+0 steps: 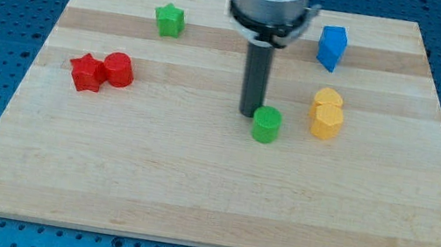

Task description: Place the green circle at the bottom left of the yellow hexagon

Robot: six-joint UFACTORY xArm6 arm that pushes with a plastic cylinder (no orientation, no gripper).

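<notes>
The green circle [266, 125] stands near the middle of the wooden board [192, 190]. The yellow hexagon [327, 122] is to its right, a short gap away, and touches a second yellow block [327, 99] just above it. My tip [250, 113] rests on the board directly at the green circle's upper left, touching or almost touching it. The rod rises straight up from there to the arm's grey mount at the view's top.
A blue block [331, 47] sits at the upper right. A green star [168, 20] sits at the upper left. A red star [86, 72] and a red cylinder [119, 69] touch each other at the left.
</notes>
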